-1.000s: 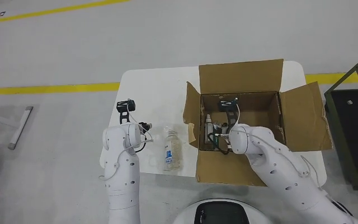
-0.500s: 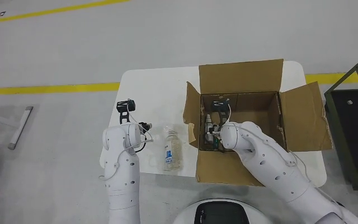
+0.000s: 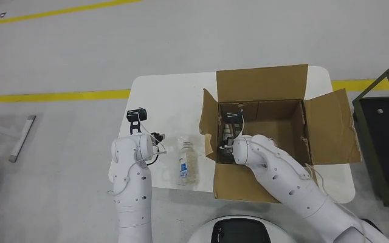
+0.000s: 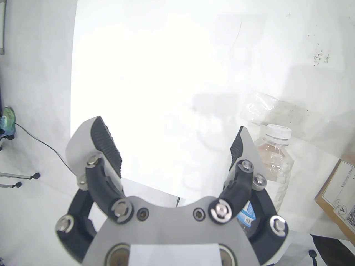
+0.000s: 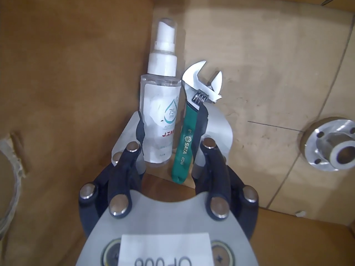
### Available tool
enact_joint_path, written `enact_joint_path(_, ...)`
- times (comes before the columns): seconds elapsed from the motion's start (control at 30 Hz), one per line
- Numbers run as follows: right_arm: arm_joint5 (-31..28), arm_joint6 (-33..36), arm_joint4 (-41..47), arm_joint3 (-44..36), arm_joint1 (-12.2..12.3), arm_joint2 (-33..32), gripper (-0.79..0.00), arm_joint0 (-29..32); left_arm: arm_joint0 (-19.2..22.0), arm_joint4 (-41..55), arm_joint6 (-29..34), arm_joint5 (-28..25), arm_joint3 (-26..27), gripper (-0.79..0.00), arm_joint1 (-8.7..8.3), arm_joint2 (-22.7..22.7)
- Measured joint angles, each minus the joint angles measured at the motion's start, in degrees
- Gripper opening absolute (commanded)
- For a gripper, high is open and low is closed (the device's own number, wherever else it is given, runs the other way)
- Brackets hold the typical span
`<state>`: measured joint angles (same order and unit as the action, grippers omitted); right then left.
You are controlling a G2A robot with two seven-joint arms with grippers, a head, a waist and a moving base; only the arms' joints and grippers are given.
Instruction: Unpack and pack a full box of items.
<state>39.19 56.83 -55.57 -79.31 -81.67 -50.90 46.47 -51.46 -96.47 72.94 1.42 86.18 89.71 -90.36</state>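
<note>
Open brown cardboard box stands on the white table. The right gripper is lowered into the box corner by the side wall, its fingers set narrow astride a clear spray bottle and a green-handled adjustable wrench; contact cannot be confirmed. A round metal flange lies apart on open box floor. The left gripper is held wide over bare table, beside a clear plastic water bottle lying flat.

Bright, table glare (blown white), bowed edges
</note>
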Motion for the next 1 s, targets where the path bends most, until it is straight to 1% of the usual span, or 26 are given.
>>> enact_joint_path(0.33, 1.5, -0.9, 0.7, 0.5, -0.6, -1.1, -0.422, 0.2, 0.0, 0.0, 0.0, 0.0, 0.0, 0.000, 0.00, 0.0)
enact_joint_path(0.83, 0.0, -0.9, 1.8, 2.5, -1.5, -1.5, -0.440, -0.1, 0.0, 0.0, 0.0, 0.0, 0.0, 0.000, 0.00, 0.0)
enact_joint_path(0.87, 0.0, -0.8, 1.8, 2.7, -1.5, -1.6, -0.453, -0.1, 0.0, 0.0, 0.0, 0.0, 0.0, 0.000, 0.00, 0.0)
enact_joint_path(0.9, -0.1, -0.6, 1.8, 2.9, -1.6, -1.6, -0.517, -0.2, 0.0, 0.0, 0.0, 0.0, 0.0, 0.000, 0.00, 0.0)
enact_joint_path(0.97, -0.2, -0.6, 1.6, 3.0, -1.6, -1.7, -0.785, -0.2, 0.0, 0.0, 0.0, 0.0, 0.0, 0.000, 0.00, 0.0)
enact_joint_path(1.0, -0.1, -0.8, 1.3, 2.9, -1.7, -1.7, -0.785, -0.2, 0.0, 0.0, 0.0, 0.0, 0.0, 0.000, 0.00, 0.0)
